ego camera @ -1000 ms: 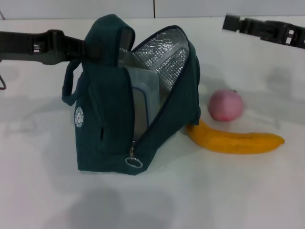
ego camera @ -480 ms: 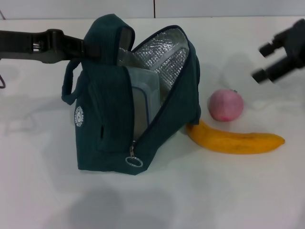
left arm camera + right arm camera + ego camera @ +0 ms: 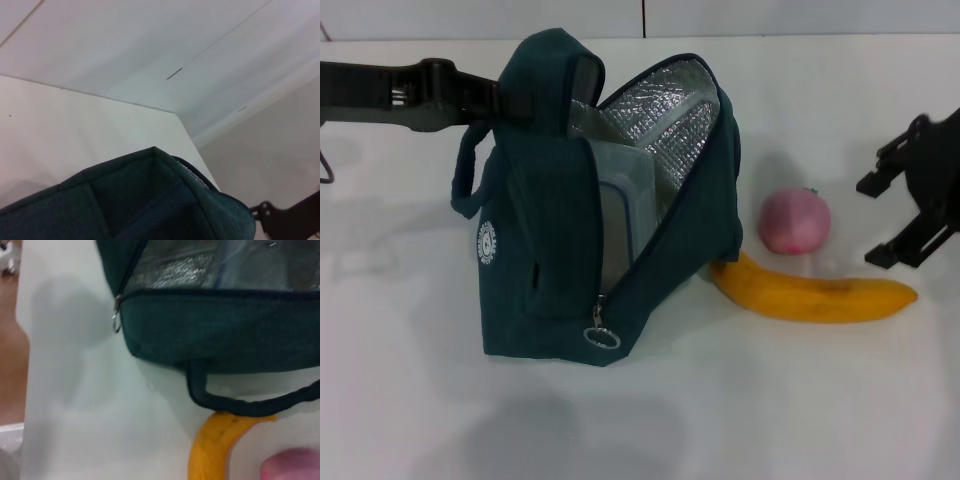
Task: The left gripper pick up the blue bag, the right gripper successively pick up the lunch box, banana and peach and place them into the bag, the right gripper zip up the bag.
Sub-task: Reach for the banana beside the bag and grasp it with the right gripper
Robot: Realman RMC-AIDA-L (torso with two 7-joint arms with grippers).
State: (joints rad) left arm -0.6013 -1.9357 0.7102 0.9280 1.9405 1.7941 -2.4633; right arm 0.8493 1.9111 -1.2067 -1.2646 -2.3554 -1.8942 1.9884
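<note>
Bag (image 3: pixel 560 250): dark teal, upright on the white table (image 3: pixel 770 400), left of centre in the head view; zipper open, flap leaning toward the robot's right, silver lining exposed.
Lunch box (image 3: pixel 618 215): clear with a blue rim, standing on edge inside the bag opening.
Zipper pull (image 3: pixel 601 338): metal ring hanging at the low front corner of the bag, near the table.
Left gripper (image 3: pixel 485 100): reaches in from the left edge at the bag's top rear; its tips are hidden by the fabric, so whether they are together or apart cannot be told.
Right gripper (image 3: pixel 905 215): at the right edge, above the banana's far end, fingers spread apart, holding nothing.
Banana (image 3: pixel 815 295): flat on the table, one end touching the bag's base, the other pointing toward the right edge.
Peach (image 3: pixel 794 221): pink, just behind the banana, beside the bag but apart from it.
Bag strap (image 3: pixel 240 402): dark loop lying over the banana's near end in the right wrist view.
Open room: bare table in front of the bag and fruit; table's rear edge meets the wall behind.
Label: round white badge (image 3: pixel 486 246) on the bag's left side; writing too small to read.
</note>
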